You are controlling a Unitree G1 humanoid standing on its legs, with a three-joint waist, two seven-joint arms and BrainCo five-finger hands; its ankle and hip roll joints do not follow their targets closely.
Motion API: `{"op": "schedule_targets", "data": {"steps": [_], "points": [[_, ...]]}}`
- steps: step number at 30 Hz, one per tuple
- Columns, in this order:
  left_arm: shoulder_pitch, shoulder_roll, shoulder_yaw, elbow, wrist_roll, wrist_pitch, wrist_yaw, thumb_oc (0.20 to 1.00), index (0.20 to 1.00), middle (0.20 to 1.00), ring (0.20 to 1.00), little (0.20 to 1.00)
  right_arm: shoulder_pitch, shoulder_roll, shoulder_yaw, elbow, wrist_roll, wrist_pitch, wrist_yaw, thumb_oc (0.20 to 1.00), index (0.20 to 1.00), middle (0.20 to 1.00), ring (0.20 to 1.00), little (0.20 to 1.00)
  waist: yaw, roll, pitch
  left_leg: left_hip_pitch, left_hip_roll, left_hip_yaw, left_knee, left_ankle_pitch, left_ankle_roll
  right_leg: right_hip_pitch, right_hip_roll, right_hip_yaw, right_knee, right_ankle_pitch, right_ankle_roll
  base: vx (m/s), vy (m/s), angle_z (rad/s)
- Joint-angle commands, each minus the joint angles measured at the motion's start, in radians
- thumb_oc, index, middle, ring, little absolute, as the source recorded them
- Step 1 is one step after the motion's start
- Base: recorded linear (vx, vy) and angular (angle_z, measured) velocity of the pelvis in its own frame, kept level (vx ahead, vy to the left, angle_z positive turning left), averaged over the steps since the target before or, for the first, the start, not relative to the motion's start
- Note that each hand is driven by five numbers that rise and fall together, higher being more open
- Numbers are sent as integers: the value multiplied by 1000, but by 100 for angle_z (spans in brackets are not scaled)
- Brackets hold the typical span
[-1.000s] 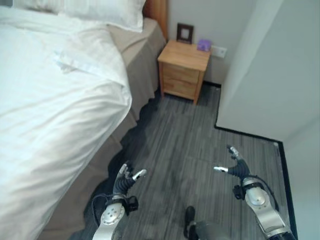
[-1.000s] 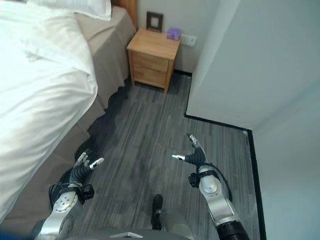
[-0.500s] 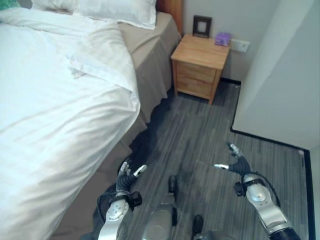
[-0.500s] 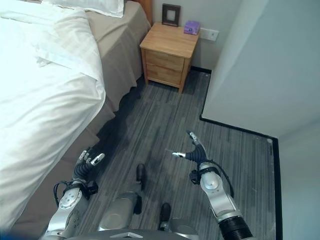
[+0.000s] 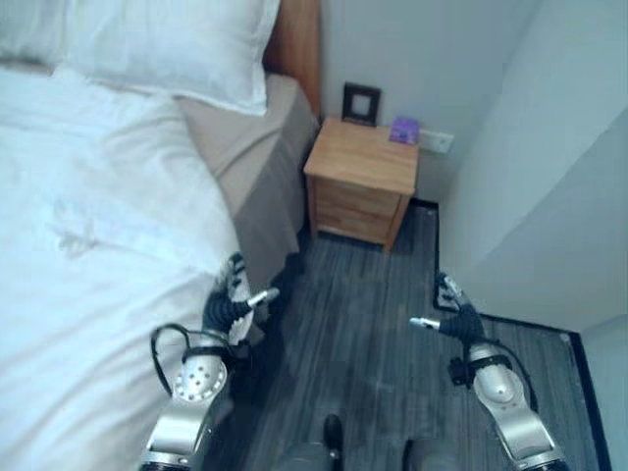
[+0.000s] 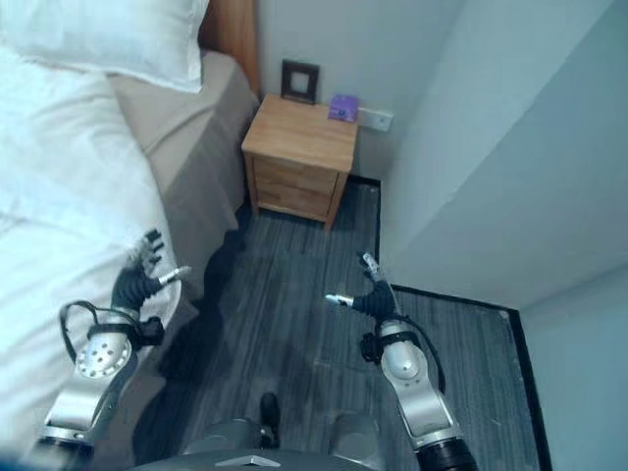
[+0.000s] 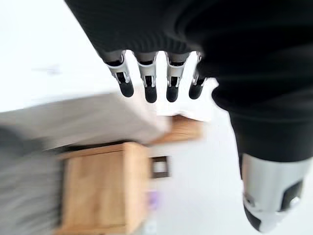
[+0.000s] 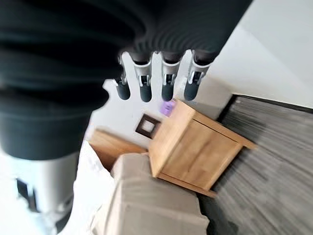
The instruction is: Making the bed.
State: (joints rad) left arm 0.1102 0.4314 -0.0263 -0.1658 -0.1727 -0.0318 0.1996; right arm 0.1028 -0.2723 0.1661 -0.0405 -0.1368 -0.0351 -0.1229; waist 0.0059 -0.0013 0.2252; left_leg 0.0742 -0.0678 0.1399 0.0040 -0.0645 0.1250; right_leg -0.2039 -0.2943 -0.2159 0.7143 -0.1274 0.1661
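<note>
We see the bed (image 5: 245, 167) on the robot's left, cut off by the frame edge, its white duvet (image 5: 88, 275) rumpled and hanging over the side near the left robot hand (image 5: 228, 306). That hand sits at the duvet's edge, fingers relaxed and spread, holding nothing; we can't tell if it touches the cloth. A white pillow (image 5: 167, 44) lies at the head, partly cropped, against a wooden headboard (image 5: 299, 49). The beige bed skirt (image 5: 260, 191) shows below the pillow. The right robot hand (image 5: 453, 319) hangs over the grey wood floor (image 5: 343, 343), fingers loosely apart, empty. A wooden nightstand (image 5: 358, 182) stands just beside the bed, carrying a dark picture frame (image 5: 360, 103) and a small purple item (image 5: 403, 130) too small to identify.
</note>
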Motion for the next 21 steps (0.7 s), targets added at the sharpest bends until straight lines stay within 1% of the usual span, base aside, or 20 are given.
{"op": "schedule_targets", "data": {"steps": [1, 2, 3, 4, 5, 6, 8, 9, 10, 11, 12, 13, 14, 15, 16, 17, 18, 19, 20, 21], "points": [[32, 22, 32, -46, 16, -54, 0, 1000, 1000, 1000, 1000, 1000, -51, 9, -29, -16, 54, -53, -9, 1000, 1000, 1000, 1000, 1000, -3, -31, 14, 4, 127, -19, -91, 58, -122, 107, 82, 0, -337, 186, -21, 460, -158, 35], [28, 16, 29, -43, 9, -60, -8, 1000, 1000, 1000, 1000, 1000, -51, 0, -33, -20, 56, -59, -9, 1000, 1000, 1000, 1000, 1000, -25, -41, 12, 25, 124, -63, -91, 31, -141, 104, 145, 91, -582, 161, -15, 473, -170, 50], [23, 14, 28, -37, 7, -63, -15, 1000, 1000, 1000, 1000, 1000, -50, -5, -33, -20, 56, -59, -6, 1000, 1000, 1000, 1000, 1000, -33, -43, 10, 36, 126, -91, -91, 17, -151, 110, 159, 147, -680, 174, -11, 472, -169, 71], [22, 14, 28, -37, 7, -63, -15, 1000, 1000, 1000, 1000, 1000, -51, -5, -33, -20, 56, -59, -6, 1000, 1000, 1000, 1000, 1000, -33, -44, 9, 34, 126, -91, -91, 20, -151, 112, 159, 146, -686, 180, -11, 320, -132, 63], [13, 17, 27, -30, 4, -62, -20, 1000, 1000, 1000, 1000, 1000, -48, -10, -34, -20, 51, -58, -5, 1000, 1000, 1000, 1000, 1000, -42, -47, 8, 44, 132, -122, -91, 6, -161, 104, 162, 212, -763, 204, -3, 283, -143, 124], [10, 18, 28, -22, 3, -64, -24, 1000, 1000, 1000, 1000, 1000, -43, -13, -37, -20, 45, -57, -4, 1000, 1000, 1000, 1000, 1000, -39, -49, 5, 51, 136, -137, -91, -3, -171, 97, 153, 218, -784, 223, 5, 514, -313, 134], [25, 26, 36, -5, 36, -59, -31, 1000, 1000, 1000, 1000, 1000, -29, -20, -38, -14, 24, -52, -5, 1000, 1000, 1000, 1000, 1000, -24, -55, -7, 67, 151, -173, -91, -13, -184, 104, 141, 195, -761, 221, 6, 356, -255, 127], [38, 16, 49, -10, 35, -68, -32, 1000, 1000, 1000, 1000, 1000, -39, -18, -24, -10, 21, -59, 0, 1000, 1000, 1000, 1000, 1000, -24, -58, -8, 87, 166, -163, -91, -18, -194, 106, 144, 185, -760, 242, 5, 406, -282, 113], [61, -14, 74, 3, 4, -70, -25, 1000, 1000, 1000, 1000, 1000, -49, -28, -16, -3, 14, -57, 11, 1000, 1000, 1000, 1000, 1000, -21, -44, -25, 101, 200, -176, -86, -12, -203, 137, 159, 170, -778, 235, -14, 506, -368, 93], [83, -31, 89, 10, -15, -71, -27, 1000, 1000, 1000, 1000, 1000, -57, -33, -11, 0, 20, -56, 16, 1000, 1000, 1000, 1000, 1000, -14, -40, -23, 80, 210, -178, 0, 2, -210, 166, 163, 158, -797, 228, -27, 421, -422, 76], [95, -43, 110, 17, -50, -71, -34, 1000, 1000, 1000, 1000, 1000, -90, -64, -2, 19, 27, -55, 13, 1000, 1000, 1000, 1000, 1000, 12, -33, 13, -68, 206, -169, 243, 64, -224, 211, 154, 106, -802, 201, -57, 150, -246, 33], [94, -43, 110, 17, -50, -71, -34, 1000, 1000, 1000, 1000, 1000, -92, -65, -3, 20, 27, -56, 13, 1000, 1000, 1000, 1000, 1000, 8, -32, 13, -78, 206, -174, 256, 60, -224, 210, 153, 102, -802, 201, -57, 21, -245, 33], [85, -47, 105, 26, -65, -65, -30, 1000, 1000, 1000, 1000, 1000, -109, -77, -4, 23, 28, -50, 4, 1000, 1000, 1000, 1000, 1000, 20, -34, 42, -152, 201, -150, 351, 87, -216, 229, 141, 63, -802, 189, -73, 96, -206, 61], [80, -62, 104, 43, -86, -60, -37, 1000, 1000, 1000, 1000, 1000, -133, -93, -18, 25, 26, -39, -4, 1000, 1000, 1000, 1000, 1000, 35, -34, 54, -197, 188, -41, 328, 61, -202, 261, 135, 6, -802, 159, -78, 197, -226, 86], [86, -72, 105, 55, -95, -58, -39, 1000, 1000, 1000, 1000, 1000, -142, -98, -20, 20, 23, -32, -2, 1000, 1000, 1000, 1000, 1000, 49, -32, 47, -209, 154, -13, 271, 35, -190, 269, 135, -7, -802, 148, -73, 218, -136, 99], [86, -72, 105, 56, -95, -58, -39, 1000, 1000, 1000, 1000, 1000, -143, -98, -20, 20, 23, -32, -2, 1000, 1000, 1000, 1000, 1000, 49, -35, 45, -210, 150, -12, 265, 40, -188, 266, 132, -6, -802, 150, -72, 207, -22, 76], [92, -80, 109, 76, -88, -58, -36, 1000, 1000, 1000, 1000, 1000, -151, -96, -16, 20, 26, -31, 1, 1000, 1000, 1000, 1000, 1000, 58, -30, 31, -220, 105, 11, 206, 36, -176, 273, 139, -14, -802, 143, -67, 337, -25, 53], [100, -78, 122, 88, -70, -46, -35, 1000, 1000, 1000, 1000, 1000, -158, -100, -20, 27, 23, -26, 4, 1000, 1000, 1000, 1000, 1000, 57, -7, 5, -205, 82, 125, 69, 85, -160, 298, 177, -36, -802, 118, -61, 493, -46, 22], [94, -75, 121, 88, -53, -40, -37, 1000, 1000, 1000, 1000, 1000, -158, -99, -27, 31, 21, -28, 0, 1000, 1000, 1000, 1000, 1000, 39, 3, -6, -189, 103, 224, 21, 103, -173, 316, 188, -52, -802, 86, -54, 377, -42, 27], [94, -76, 121, 87, -52, -39, -37, 1000, 1000, 1000, 1000, 1000, -159, -100, -26, 32, 21, -29, -1, 1000, 1000, 1000, 1000, 1000, 38, 2, -6, -184, 101, 224, 14, 107, -174, 318, 188, -52, -802, 84, -54, 265, 8, 68]]}}
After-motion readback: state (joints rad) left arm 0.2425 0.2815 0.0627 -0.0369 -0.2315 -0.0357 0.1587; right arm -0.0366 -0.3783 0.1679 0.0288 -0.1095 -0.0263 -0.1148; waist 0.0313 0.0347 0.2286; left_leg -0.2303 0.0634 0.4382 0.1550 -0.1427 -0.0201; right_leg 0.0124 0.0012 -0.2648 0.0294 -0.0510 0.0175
